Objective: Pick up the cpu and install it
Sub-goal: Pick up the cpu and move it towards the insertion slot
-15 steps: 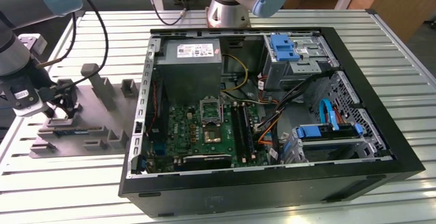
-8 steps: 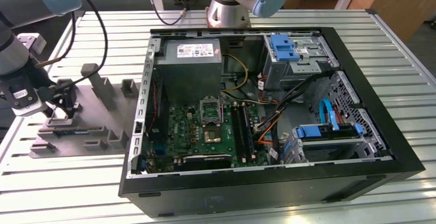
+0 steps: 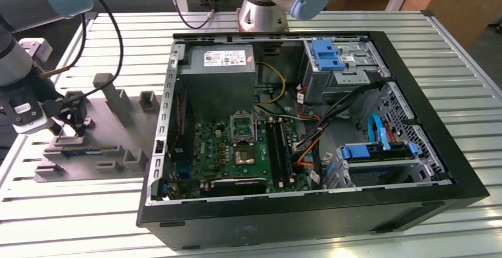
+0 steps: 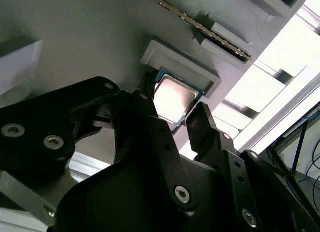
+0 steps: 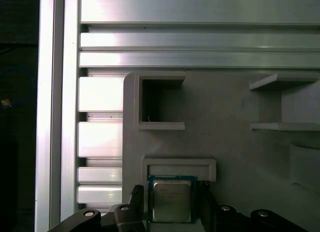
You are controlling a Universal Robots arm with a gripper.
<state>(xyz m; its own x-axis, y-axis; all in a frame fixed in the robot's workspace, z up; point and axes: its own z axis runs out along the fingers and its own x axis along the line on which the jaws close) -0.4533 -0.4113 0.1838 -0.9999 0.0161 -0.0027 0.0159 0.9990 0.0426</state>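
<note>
The cpu (image 5: 171, 201), a small square chip with a silvery top, lies flat in a shallow walled recess of the grey plastic tray (image 5: 225, 142). In both wrist views my gripper (image 5: 171, 206) stands open around it, one black finger (image 4: 147, 94) on each side and close to its edges. In the second wrist view the cpu (image 4: 174, 96) catches bright light between those fingers. In the exterior view my gripper (image 3: 70, 130) is low over the tray (image 3: 106, 146) at the exterior view's left. The motherboard's socket (image 3: 244, 153) lies uncovered inside the case, its dark metal frame (image 3: 241, 123) lifted back.
The open computer case (image 3: 314, 211) lies on its side on a slatted metal table (image 3: 471, 46); inside are a grey power-supply box (image 3: 222, 64), cables and blue drive brackets. Upright posts (image 3: 117, 102) rise from the tray. A memory stick (image 4: 200, 27) lies in a tray slot.
</note>
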